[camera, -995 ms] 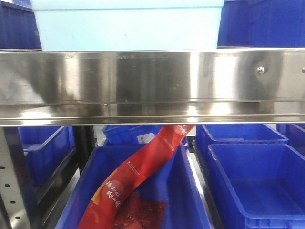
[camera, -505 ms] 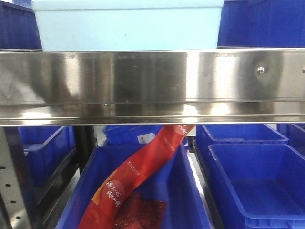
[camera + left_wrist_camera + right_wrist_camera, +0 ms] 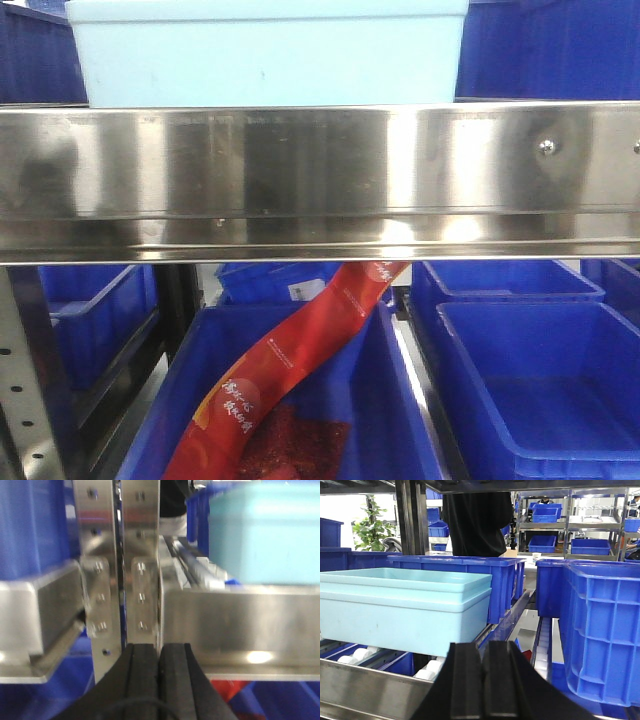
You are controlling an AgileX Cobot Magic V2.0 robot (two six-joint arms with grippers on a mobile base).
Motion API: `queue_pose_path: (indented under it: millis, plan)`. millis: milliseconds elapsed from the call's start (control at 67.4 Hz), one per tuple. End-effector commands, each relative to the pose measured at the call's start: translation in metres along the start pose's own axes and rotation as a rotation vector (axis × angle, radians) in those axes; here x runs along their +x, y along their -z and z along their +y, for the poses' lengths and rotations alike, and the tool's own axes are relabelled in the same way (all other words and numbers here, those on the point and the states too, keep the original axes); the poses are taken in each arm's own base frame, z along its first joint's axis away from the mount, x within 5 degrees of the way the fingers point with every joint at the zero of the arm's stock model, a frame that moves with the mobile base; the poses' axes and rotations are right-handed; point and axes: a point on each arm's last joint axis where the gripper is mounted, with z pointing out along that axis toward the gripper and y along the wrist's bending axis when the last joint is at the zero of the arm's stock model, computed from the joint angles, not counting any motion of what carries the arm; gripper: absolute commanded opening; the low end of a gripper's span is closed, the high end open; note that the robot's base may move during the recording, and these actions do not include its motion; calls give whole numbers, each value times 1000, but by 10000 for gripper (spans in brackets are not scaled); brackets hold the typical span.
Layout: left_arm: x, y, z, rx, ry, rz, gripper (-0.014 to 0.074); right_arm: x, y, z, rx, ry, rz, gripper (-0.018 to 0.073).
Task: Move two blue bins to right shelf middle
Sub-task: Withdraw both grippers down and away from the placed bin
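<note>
Two nested light blue bins [image 3: 405,610] sit on the roller shelf in the right wrist view, left of my right gripper [image 3: 485,652], which is shut and empty just in front of the shelf's edge. A tall dark blue bin [image 3: 605,630] stands to its right. The front view shows the light blue bin [image 3: 265,55] above the steel shelf rail [image 3: 320,180]. My left gripper [image 3: 158,652] is shut and empty, facing the steel upright posts [image 3: 120,580], with the light blue bin [image 3: 265,535] to its upper right. Neither gripper shows in the front view.
Below the rail stand open dark blue bins [image 3: 540,390], and one holds a red packaging strip [image 3: 290,360]. More dark blue bins [image 3: 465,575] line the shelf behind the light blue ones. A person in black [image 3: 477,520] stands beyond the shelf.
Only the reflections on the steel rail have shifted a little. The bins have not moved.
</note>
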Motion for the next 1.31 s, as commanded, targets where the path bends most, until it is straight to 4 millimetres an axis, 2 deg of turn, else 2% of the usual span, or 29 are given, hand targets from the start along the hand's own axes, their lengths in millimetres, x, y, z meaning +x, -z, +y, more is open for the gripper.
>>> queue_pose_path:
  millis: [0,1024,1143,1292]
  plan:
    - [-2,0,0,7,26,-77,-111,-2,1,0,1,14,-26,-162]
    - [-1,0,-1,10,38,-60,-111,-2,1,0,5,29,-29,-162]
    - [-1,0,-1,10,38,-60,-111,1,1,-2,55,39,-13,-162]
    - [-1,0,-1,10,38,-60,-111,15,-4,-5,170,40,-3,-162]
